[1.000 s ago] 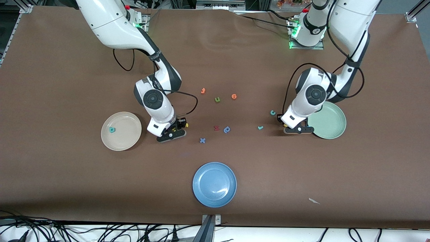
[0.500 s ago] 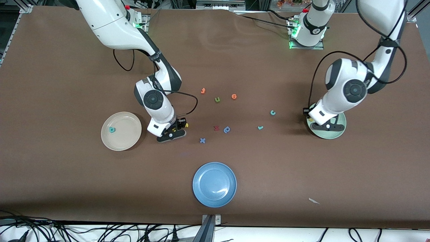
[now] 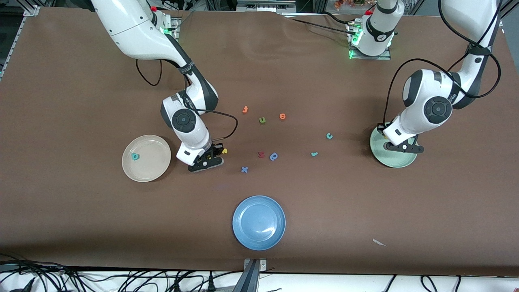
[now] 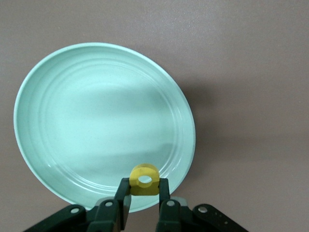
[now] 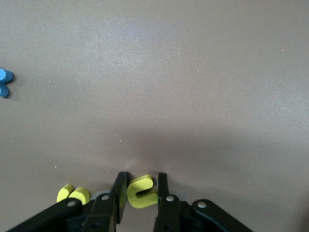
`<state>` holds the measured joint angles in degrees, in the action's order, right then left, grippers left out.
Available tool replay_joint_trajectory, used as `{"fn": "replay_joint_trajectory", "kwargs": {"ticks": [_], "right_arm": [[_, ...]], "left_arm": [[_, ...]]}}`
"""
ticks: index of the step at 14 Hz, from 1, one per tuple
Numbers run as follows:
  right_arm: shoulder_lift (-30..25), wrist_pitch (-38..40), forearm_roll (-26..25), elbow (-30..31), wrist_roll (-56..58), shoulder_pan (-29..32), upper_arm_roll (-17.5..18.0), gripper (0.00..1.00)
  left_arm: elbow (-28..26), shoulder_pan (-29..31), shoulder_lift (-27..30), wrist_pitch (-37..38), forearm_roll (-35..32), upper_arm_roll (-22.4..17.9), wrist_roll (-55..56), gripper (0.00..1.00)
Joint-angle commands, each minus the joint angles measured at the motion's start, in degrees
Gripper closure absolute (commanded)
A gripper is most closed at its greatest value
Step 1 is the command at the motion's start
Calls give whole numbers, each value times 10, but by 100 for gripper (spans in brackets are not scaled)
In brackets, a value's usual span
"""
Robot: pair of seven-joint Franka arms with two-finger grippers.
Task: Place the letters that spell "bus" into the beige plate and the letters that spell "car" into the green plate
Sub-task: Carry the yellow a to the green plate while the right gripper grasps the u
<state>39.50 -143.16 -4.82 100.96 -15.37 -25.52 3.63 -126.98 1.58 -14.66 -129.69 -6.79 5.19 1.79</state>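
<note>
Over the green plate (image 3: 399, 162), close to its rim (image 4: 188, 140), hangs my left gripper (image 4: 145, 181), shut on the yellow "a" (image 4: 145, 170). The beige plate (image 3: 156, 142) holds the teal "b" (image 3: 135, 157). Beside that plate, toward the table's middle, my right gripper (image 5: 141, 182) is down at the table (image 3: 211, 155). Its fingers press both sides of the yellow "u" (image 5: 140, 193), which lies on the table. The yellow "s" (image 5: 73, 194) lies next to it (image 3: 224, 151). The teal "c" (image 3: 329, 136) and teal "r" (image 3: 314, 154) lie on the table between the middle letters and the green plate.
A blue plate (image 3: 259, 222) sits nearest the front camera. Loose letters lie mid-table: two orange ones (image 3: 245, 109) (image 3: 282, 116), a green "u" (image 3: 262, 120), a red one (image 3: 261, 154), a blue round-bowled one (image 3: 274, 156) and a blue "x" (image 3: 244, 170). A white scrap (image 3: 379, 242) lies near the front edge.
My left gripper has carried the yellow "a" from the table beside the green plate to over that plate. My right gripper stayed in place and its fingers closed in on the yellow "u".
</note>
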Motion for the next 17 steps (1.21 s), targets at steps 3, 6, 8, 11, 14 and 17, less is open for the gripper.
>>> {"fn": "replay_joint_trajectory", "kwargs": {"ticks": [3,6,8,11,14,17], "right_arm": [[-41,96,5,-23,1,11,-17,87],[-65,169,4,-49,5,39,-22,87],[-75,188,3,-49,25,61,-35,87],[-75,239,3,-42,62,64,-82,87],[-57,230,4,-27,90,92,-96,87],[-32,209,6,-17,121,119,-93,87]], "left_arm": [[0,4,3,-10,-14,0,-10,81],[2,4,2,-14,-14,0,-10,40],[2,4,2,-14,-14,0,-10,25],[4,3,2,-15,-9,1,-8,21],[9,-10,-7,-39,42,24,0,2],[9,-44,-45,-78,119,32,3,2]]}}
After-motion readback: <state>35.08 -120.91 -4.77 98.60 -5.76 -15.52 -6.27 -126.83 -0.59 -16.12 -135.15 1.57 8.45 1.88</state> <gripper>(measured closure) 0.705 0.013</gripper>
